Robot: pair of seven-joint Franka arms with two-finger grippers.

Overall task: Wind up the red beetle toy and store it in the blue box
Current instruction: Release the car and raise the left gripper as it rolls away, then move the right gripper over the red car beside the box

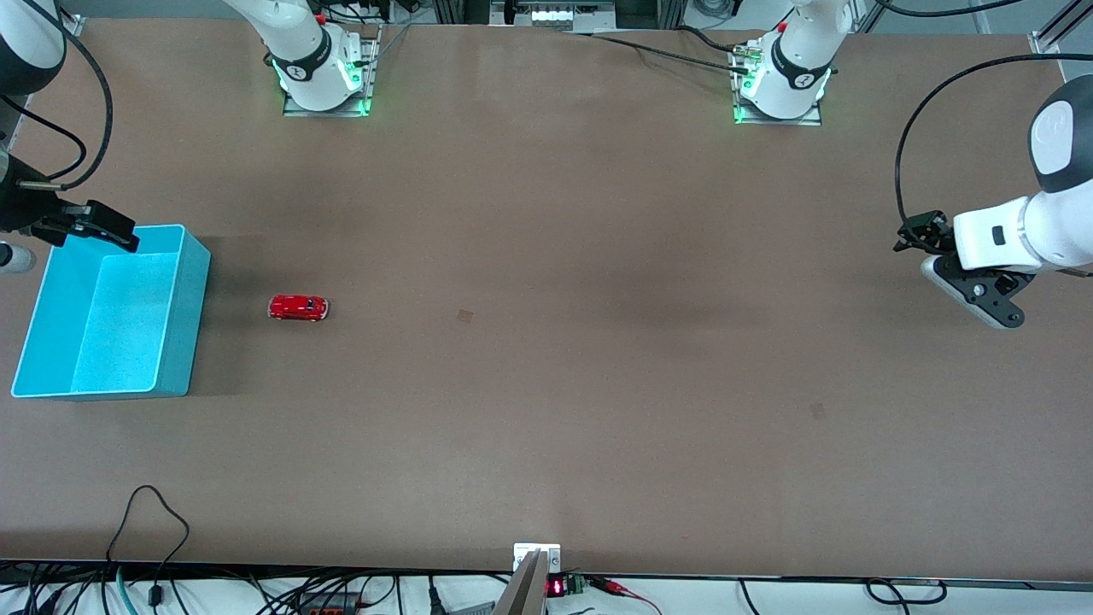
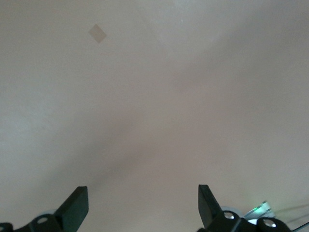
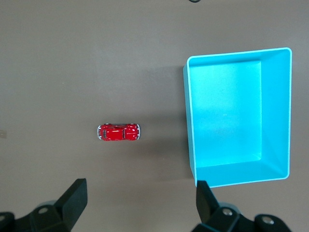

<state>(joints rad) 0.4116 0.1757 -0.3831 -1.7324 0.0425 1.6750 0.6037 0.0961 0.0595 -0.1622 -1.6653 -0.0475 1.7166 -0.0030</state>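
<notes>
The red beetle toy [image 1: 298, 307] stands on its wheels on the brown table, a short way from the blue box [image 1: 195, 316] toward the left arm's end. The box is empty and sits at the right arm's end of the table. My right gripper [image 1: 119, 232] hangs open and empty, high over the box's wall farthest from the front camera. Its wrist view shows the toy [image 3: 119, 132] and the box [image 3: 241, 173] below its open gripper [image 3: 140, 193]. My left gripper [image 1: 915, 232] moves open and empty over the left arm's end of the table; its wrist view [image 2: 142, 193] shows mostly bare table.
Two small dark marks lie on the tabletop, one mid-table [image 1: 465, 316] and one nearer the front camera [image 1: 817, 411]; one also shows in the left wrist view [image 2: 97, 33]. Cables [image 1: 149, 521] hang at the table's front edge. The arm bases [image 1: 320, 77] [image 1: 781, 81] stand along the farthest edge.
</notes>
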